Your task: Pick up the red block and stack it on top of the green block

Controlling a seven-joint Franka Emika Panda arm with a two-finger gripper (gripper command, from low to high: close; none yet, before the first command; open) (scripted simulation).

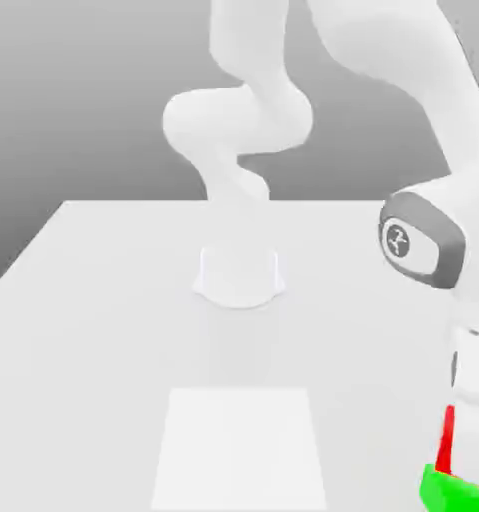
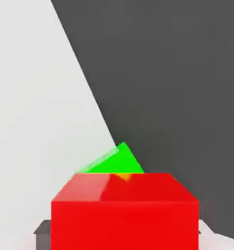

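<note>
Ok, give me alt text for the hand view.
A red block sits close in front of the camera, with a corner of the green block showing just beyond it. Past them lies a pale table, its edge running diagonally against a dark grey background.

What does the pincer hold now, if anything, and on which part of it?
It appears to hold the red block, which sits close under the hand camera, above the green block. The fingers' contact places are hidden, so the exact part cannot be told.

red block (image 1: 446, 440) just above green block (image 1: 449, 490)
</note>
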